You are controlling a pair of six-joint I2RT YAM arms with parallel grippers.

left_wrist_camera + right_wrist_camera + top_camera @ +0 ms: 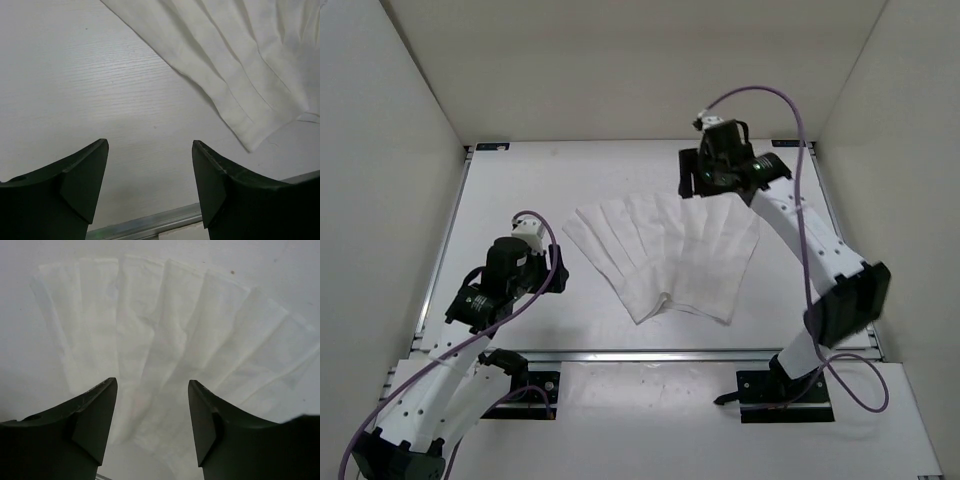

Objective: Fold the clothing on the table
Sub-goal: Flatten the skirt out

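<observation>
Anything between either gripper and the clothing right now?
Nothing visible. The left gripper is open over bare table, with the clothing lying unobstructed ahead and to its right. The right gripper is open at the clothing's far edge, with only fabric in front of it.

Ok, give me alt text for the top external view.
White pleated clothing lies fanned flat on the table. The right end effector hangs open over its far edge; the left end effector is open above bare table to its left, holding nothing.
</observation>
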